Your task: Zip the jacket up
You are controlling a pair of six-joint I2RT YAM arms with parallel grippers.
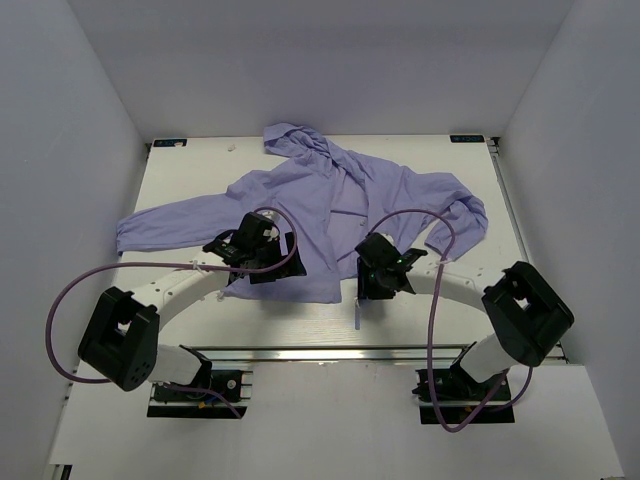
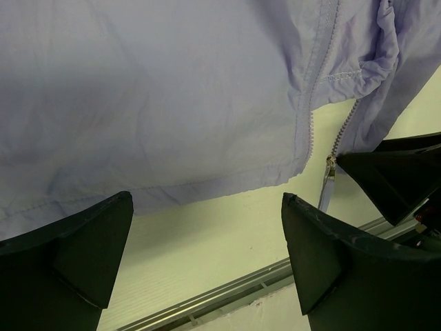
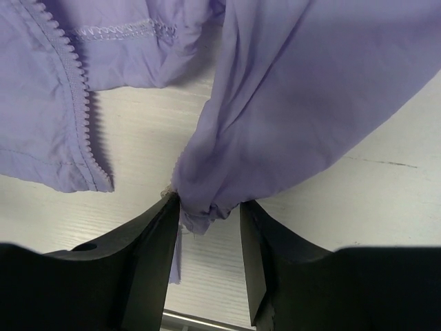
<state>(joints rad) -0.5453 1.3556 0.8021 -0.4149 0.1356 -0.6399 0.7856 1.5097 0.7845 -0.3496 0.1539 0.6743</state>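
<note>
Overhead: lavender jacket (image 1: 330, 200) spread on white table (image 1: 180, 180), hood at far edge, sleeves out to either side; left gripper (image 1: 265, 248) and right gripper (image 1: 385, 270) over its near hem. Left wrist: jaws fully open, holding nothing; hem and zipper (image 2: 310, 131), unjoined at the bottom, beyond. Right wrist: jaws half-closed, closing around a bunched hem corner.

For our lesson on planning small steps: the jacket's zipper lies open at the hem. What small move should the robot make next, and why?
Probably close the right gripper firmly: its fingers straddle a bunched lower corner of the jacket, grip unclear, while the left gripper hovers wide open over the opposite hem.
</note>
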